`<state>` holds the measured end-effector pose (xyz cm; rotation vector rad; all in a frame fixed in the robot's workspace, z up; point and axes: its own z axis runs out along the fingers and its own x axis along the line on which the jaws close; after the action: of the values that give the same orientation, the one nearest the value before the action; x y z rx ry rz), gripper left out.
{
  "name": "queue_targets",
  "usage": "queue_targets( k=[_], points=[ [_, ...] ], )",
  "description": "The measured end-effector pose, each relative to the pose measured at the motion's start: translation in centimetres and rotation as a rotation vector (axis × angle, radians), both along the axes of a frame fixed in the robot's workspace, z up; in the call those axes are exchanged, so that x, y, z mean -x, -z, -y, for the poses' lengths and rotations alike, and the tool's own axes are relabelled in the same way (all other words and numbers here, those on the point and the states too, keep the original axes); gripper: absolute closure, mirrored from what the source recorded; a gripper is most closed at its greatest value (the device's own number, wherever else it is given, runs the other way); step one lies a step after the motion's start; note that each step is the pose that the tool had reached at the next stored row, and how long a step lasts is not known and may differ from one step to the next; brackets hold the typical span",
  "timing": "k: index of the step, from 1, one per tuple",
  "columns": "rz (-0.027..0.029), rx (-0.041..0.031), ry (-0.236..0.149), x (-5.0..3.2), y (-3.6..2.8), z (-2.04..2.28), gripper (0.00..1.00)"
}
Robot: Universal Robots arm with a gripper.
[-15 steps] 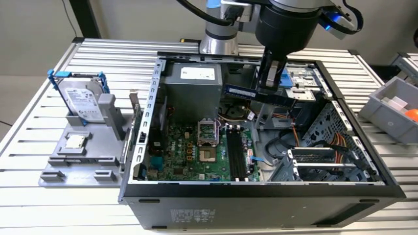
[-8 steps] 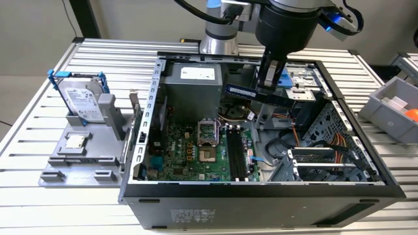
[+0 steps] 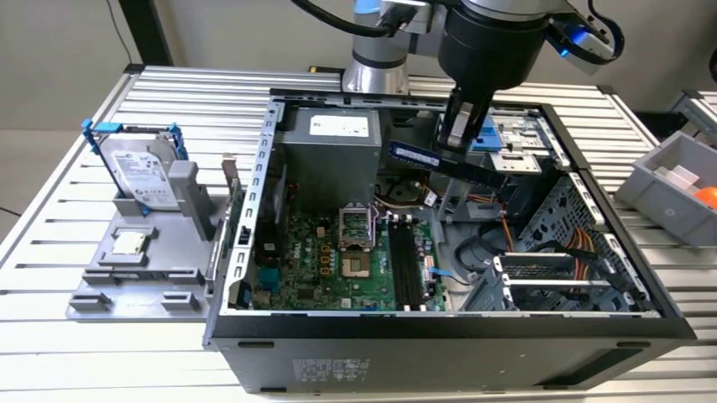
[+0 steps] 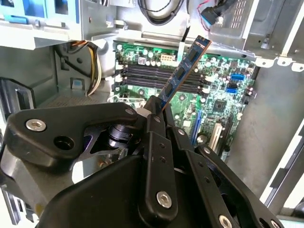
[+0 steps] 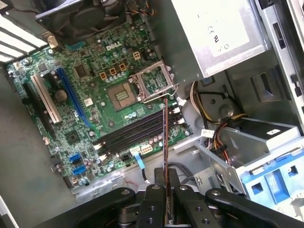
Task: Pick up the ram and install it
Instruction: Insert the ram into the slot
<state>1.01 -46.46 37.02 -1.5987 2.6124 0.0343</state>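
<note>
— Fingers [image 3: 457, 126]?
— Clenched on the ram [image 3: 431, 159], with the thin board pinched flat between them.

— And where, exactly?
— Up in the air over the open computer case [image 3: 448, 336], slightly tilted, near the blue drive bay [image 3: 501, 134] on the far side. Well apart from the black memory slots [image 3: 405, 267] down on the motherboard [image 3: 325, 269]. Not seated in any of them.

— From the wrist?
— Edge-on in the first wrist view: the ram [image 5: 165, 142] as a thin line running out from the fingers [image 5: 154, 204] across the memory slots [image 5: 128, 135]. In the second wrist view, the ram [image 4: 183, 71] slanting up out of the fingers [image 4: 154, 128], its blue face turned to the camera, green board behind.

— Further out?
— Processor socket [image 3: 353, 231] just beside the slots. Grey power supply [image 3: 331, 147] at the far end of the case. Orange and yellow cables [image 5: 209, 111] bunched near the drive cage.

— Outside the case?
— Slatted aluminium table [image 3: 67, 361] under everything. At the exterior view's left, a grey fixture [image 3: 123, 277] with a silver hard drive [image 3: 143, 172] standing upright in a blue frame. At the exterior view's right, a grey bin [image 3: 661, 180] with something orange [image 3: 706, 197] inside.

— The room?
— Plain pale surface beyond the table; floor or wall, hard to tell.
</note>
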Motion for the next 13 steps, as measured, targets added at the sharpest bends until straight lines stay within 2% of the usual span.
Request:
queue_targets(
  k=[8, 13],
  points=[
    [0.0000, 0.0000, 0.067, 0.03, 0.00, 0.00, 1.00],
    [0.0000, 0.0000, 0.088, 0.03, 0.00, 0.00, 1.00]
  ],
)
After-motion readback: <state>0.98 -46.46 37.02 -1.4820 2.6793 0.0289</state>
